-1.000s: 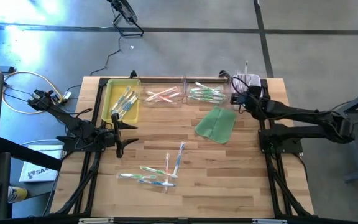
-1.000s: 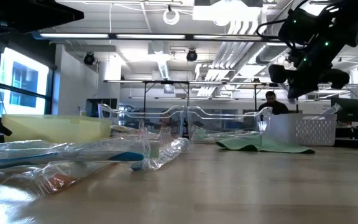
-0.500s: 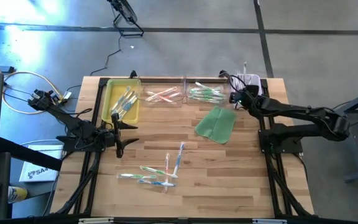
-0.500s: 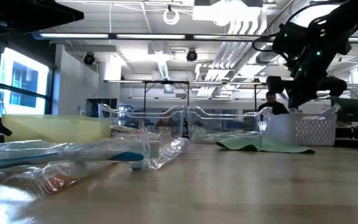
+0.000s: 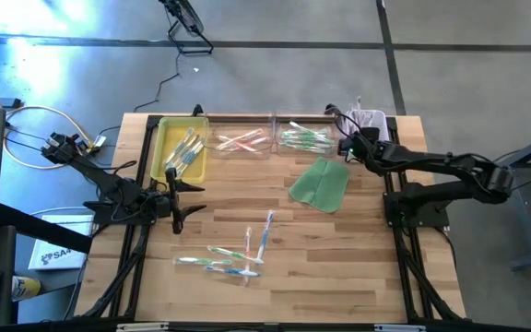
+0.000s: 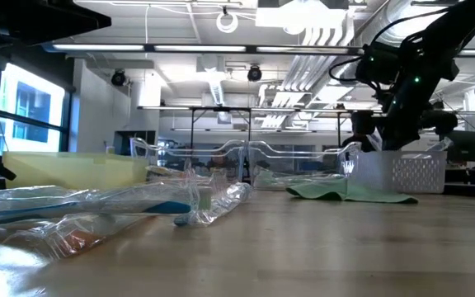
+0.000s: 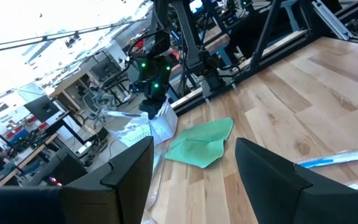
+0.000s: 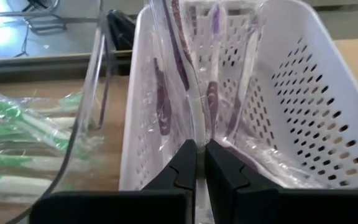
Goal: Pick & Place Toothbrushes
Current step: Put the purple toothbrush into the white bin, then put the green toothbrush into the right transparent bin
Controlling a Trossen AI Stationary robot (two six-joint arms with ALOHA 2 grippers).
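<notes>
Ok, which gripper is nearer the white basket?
Right. The right gripper is at the white basket, shut on a wrapped toothbrush; the left gripper waits across the table.

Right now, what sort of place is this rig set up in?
Likely a robotics lab or open workshop: a wooden table on a bare concrete floor, exposed ceiling ducts overhead, and rows of workbenches with monitors behind.

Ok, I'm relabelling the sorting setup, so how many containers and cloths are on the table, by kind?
Yellow tray: 1
Clear trays: 2
White basket, with purple toothbrushes in it: 1
Green cloth: 1
Total: 5
</notes>
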